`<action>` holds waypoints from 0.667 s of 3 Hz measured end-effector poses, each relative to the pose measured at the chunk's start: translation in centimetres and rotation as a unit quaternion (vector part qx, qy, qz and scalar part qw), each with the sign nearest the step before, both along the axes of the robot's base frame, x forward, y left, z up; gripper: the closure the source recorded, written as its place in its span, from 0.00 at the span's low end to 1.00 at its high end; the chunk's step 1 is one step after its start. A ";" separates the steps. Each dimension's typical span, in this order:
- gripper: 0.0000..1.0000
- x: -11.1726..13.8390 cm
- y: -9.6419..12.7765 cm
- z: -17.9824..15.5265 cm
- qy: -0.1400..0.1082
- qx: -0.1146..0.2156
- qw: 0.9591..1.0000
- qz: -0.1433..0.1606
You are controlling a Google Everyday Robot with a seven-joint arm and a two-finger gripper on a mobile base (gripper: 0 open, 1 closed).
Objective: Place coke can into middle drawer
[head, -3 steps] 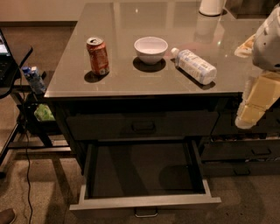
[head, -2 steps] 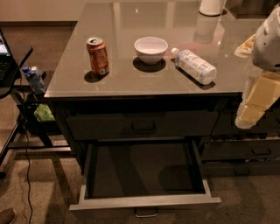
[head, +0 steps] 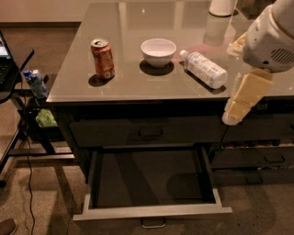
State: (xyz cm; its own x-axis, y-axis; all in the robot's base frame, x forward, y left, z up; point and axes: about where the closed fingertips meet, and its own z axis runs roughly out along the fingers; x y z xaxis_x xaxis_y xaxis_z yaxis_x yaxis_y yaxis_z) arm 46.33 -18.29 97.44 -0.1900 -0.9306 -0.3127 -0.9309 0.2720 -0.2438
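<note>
The coke can (head: 103, 58), orange-red with a silver top, stands upright on the left part of the grey counter (head: 138, 85). The middle drawer (head: 151, 211) is pulled out below the counter; its dark inside holds nothing. My gripper (head: 239, 103), cream-coloured, hangs from the white arm (head: 271, 39) at the right edge, in front of the counter's front right edge. It is well right of the can, above and right of the drawer, and holds nothing that I can see.
A white bowl (head: 158, 51) and a white plastic bottle (head: 204, 69) lying on its side are right of the can. A white container (head: 222, 6) stands at the back. The top drawer (head: 150, 132) is closed. Narrower drawers (head: 271, 158) are at right. A stand (head: 27, 105) with a cable is at left.
</note>
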 end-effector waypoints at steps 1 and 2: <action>0.00 1.8 3.7 0.1 0.002 0.049 0.999 0.023; 0.00 1.7 4.0 0.1 -0.001 0.052 0.998 0.021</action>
